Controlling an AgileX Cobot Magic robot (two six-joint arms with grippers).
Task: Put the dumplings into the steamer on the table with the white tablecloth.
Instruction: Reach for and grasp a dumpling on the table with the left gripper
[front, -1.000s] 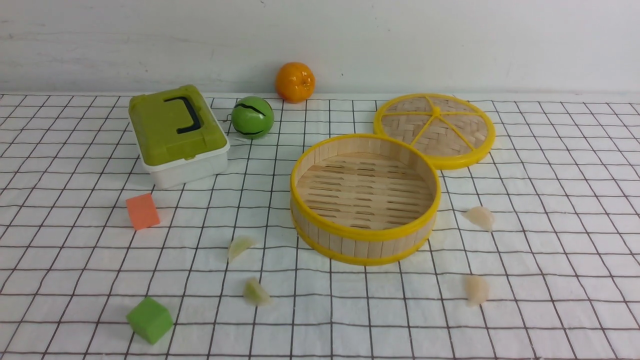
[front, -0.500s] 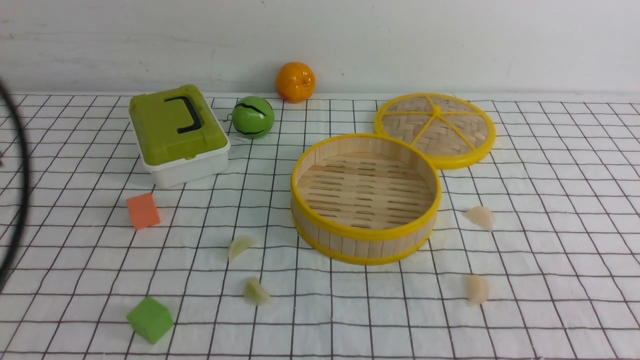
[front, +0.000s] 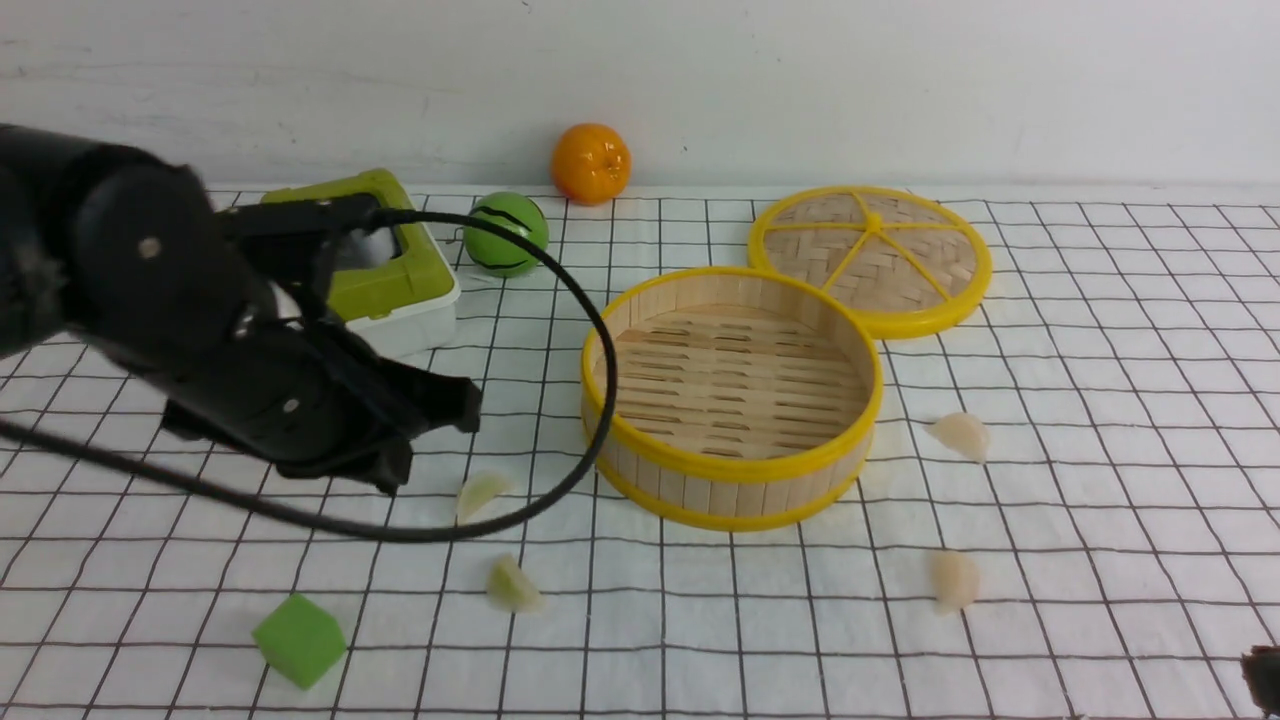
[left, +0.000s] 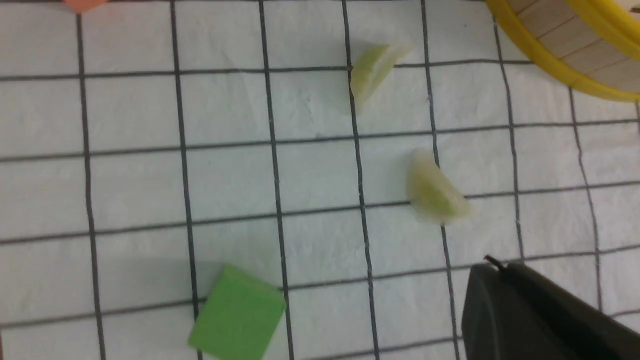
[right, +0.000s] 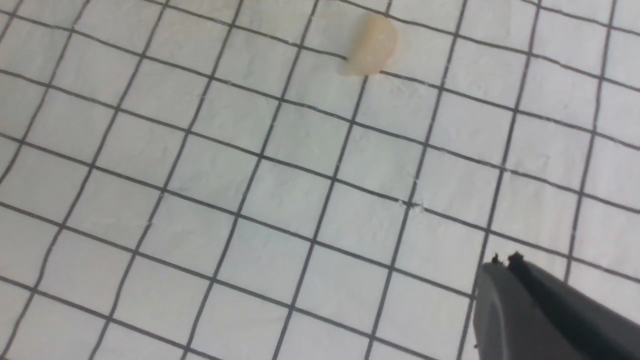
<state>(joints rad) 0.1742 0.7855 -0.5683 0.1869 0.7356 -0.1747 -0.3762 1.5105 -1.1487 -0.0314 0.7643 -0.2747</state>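
The round bamboo steamer (front: 735, 466) stands empty in the middle of the white gridded table (front: 1100, 350). Two greenish dumplings (front: 481, 493) (front: 513, 587) lie to its front left, two whitish dumplings (front: 961, 436) (front: 953, 580) to its right. My left gripper (front: 465, 405) hangs shut and empty just left of the nearer-to-steamer greenish dumpling (left: 372, 75); its tips (left: 492, 267) are short of the other one (left: 434, 192). My right gripper (right: 502, 262), shut and empty, shows only a corner (front: 1262, 678) in the front view, well apart from a whitish dumpling (right: 370, 47).
The woven lid (front: 868, 258) lies behind the steamer. A green-lidded box (front: 395, 285), a green ball (front: 505, 233) and an orange (front: 590, 163) stand at the back left. A green cube (front: 299, 640) lies front left; an orange cube (left: 82, 4) shows in the left wrist view.
My left arm has swung in from the left, now covering the orange cube and part of the box. A corner of my right gripper has appeared at the bottom right. The dumplings have not moved.
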